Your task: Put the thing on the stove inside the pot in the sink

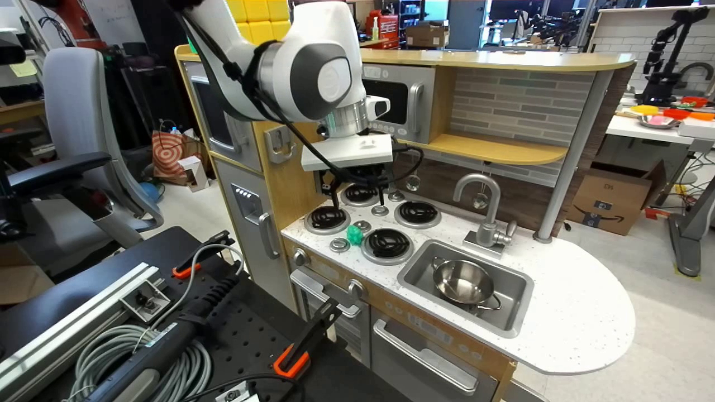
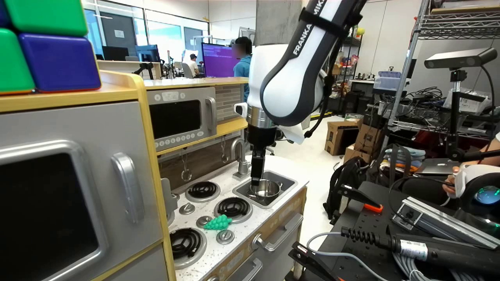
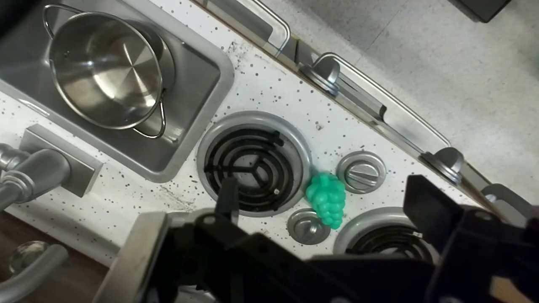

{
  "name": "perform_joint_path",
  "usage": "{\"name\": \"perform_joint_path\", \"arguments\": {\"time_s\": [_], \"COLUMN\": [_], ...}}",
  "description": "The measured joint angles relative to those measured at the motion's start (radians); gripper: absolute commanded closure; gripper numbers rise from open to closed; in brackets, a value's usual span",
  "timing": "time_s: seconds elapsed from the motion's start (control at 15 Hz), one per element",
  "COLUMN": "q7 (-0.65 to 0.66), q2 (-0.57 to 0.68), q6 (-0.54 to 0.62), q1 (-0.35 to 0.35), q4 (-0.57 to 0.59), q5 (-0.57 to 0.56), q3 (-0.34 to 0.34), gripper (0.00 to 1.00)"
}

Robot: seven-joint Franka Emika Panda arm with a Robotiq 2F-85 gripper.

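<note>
The gripper [image 3: 321, 187] blacks out much of the wrist view's lower edge, and the burner [image 3: 377, 240] at lower right is half lost behind one of its fingers [image 3: 429, 202]. The sink [image 3: 198, 84] runs off that frame at upper left, and the faucet [image 3: 44, 168] under it is cut by the left edge. In an exterior view the gripper, near the centre, covers a bit of the steel pot [image 2: 269, 189], and its fingers blend into one dark shape. In an exterior view its dark hardware overlaps the rear burner [image 1: 362, 194].

From the wrist, the fingers are spread wide, one each side of a toy grape bunch [image 3: 327, 198]; how high they hang over it I can't judge. The bunch lies on the toy stove [image 3: 332, 139], right of the frame's centre, between two burners and two silver knobs [image 3: 361, 172]. It's a glossy, bright green, all rounded lobes, broad at the stubby stem end towards the top, narrowing downward to a tip that overlaps the lower knob; whether it rests on it I can't tell. In an exterior view the bunch [image 1: 354, 235] shrinks to a green lump, its lobes hard to pick out.
</note>
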State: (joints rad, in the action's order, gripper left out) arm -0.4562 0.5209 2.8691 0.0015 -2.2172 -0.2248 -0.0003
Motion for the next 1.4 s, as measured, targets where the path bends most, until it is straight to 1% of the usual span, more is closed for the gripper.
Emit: {"name": "perform_joint_path", "arguments": {"time_s": [0.13, 0.27, 0.6, 0.8, 1.0, 1.07, 1.13, 1.4], "q7": [0.042, 0.071, 0.124, 0.139, 0.140, 0.106, 0.056, -0.186], "q2": [0.064, 0.119, 0.224, 0.250, 0.250, 0.249, 0.248, 0.245], "q6": [0.033, 0.055, 0.057, 0.057, 0.057, 0.037, 0.014, -0.074], "q1": [0.012, 0.028, 0.075, 0.107, 0.110, 0.100, 0.074, -0.101], "q4": [0.048, 0.092, 0.201, 0.236, 0.239, 0.239, 0.239, 0.251], "q5": [-0.029, -0.030, -0.030, -0.032, -0.032, -0.044, -0.047, -0.046], "q3": [-0.006, -0.005, -0.003, -0.024, -0.027, -0.016, 0.012, 0.185], "gripper": [0.00, 0.00, 0.00, 0.00, 0.00, 0.00, 0.00, 0.00]}}
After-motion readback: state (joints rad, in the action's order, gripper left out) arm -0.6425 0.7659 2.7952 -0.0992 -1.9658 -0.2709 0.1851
